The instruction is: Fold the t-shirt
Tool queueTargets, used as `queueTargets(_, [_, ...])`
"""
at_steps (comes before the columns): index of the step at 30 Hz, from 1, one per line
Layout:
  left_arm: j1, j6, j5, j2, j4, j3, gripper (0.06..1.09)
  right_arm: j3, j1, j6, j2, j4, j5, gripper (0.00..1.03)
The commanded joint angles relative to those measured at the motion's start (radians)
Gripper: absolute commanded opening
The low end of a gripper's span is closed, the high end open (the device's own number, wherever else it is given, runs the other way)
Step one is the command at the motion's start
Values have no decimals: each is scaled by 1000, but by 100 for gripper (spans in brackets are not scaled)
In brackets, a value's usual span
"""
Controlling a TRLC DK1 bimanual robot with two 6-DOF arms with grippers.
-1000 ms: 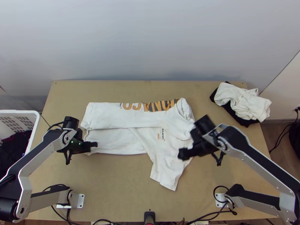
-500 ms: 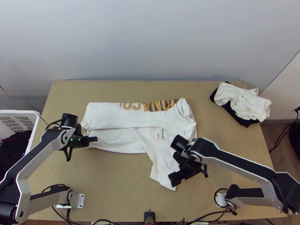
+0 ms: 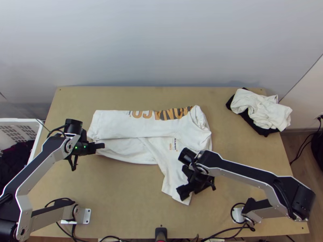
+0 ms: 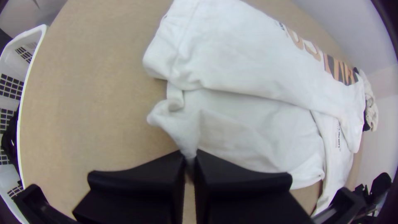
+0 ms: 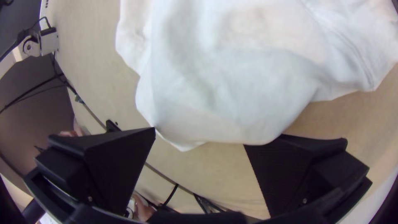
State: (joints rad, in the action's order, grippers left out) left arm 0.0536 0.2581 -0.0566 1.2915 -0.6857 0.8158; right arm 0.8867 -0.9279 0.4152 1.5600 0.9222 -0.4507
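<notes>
The left pincer pinches a bit of white fabric at the near left corner of the t-shirt. The right pincer is spread wide over the sleeve end, the part of the shirt nearest the arm bases; the sleeve's edge is partly hidden beneath it in the top view. The shirt lies across the middle of the desk, its far part folded over in a long band. The orange and dark print is cut off along the band's far edge, and what lies under the band is hidden.

The desk is light wood, with a pale wall beyond the shirt. To the shirt's left, a white basket runs out of the picture, its dark contents hard to make out. Farther back, to the shirt's right, crumpled white cloth partly covers black cloth.
</notes>
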Motion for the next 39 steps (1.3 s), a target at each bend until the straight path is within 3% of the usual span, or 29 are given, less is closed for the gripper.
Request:
queueTargets(1, [2,0,1,-1,-3,9,10,-6,47,34,20,-56,69,93])
queueTargets(3, [2,0,1,0,-3,11,10,6,54,37,9,-56,78,82])
queueTargets(5, [2,0,1,0,-2,14,10,14,57,36,2,-56,89,64])
queueTargets(6, [2,0,1,2,-2,17,10,17,58,33,-2,-57,90,50])
queueTargets(8, [2,0,1,5,-2,20,10,17,58,11,-11,-79,96,12])
queueTargets(9, [2,0,1,5,-2,22,10,15,60,0,-14,-82,96,7])
queueTargets(15, [-5,-2,1,0,-5,25,10,21,78,-13,-64,-65,96,3])
queueTargets(24, [-31,0,1,2,-9,66,10,139,299,-49,-126,-65,96,3])
queueTargets(39, [-87,36,0,158,-14,338,10,541,501,-52,97,-65,96,3])
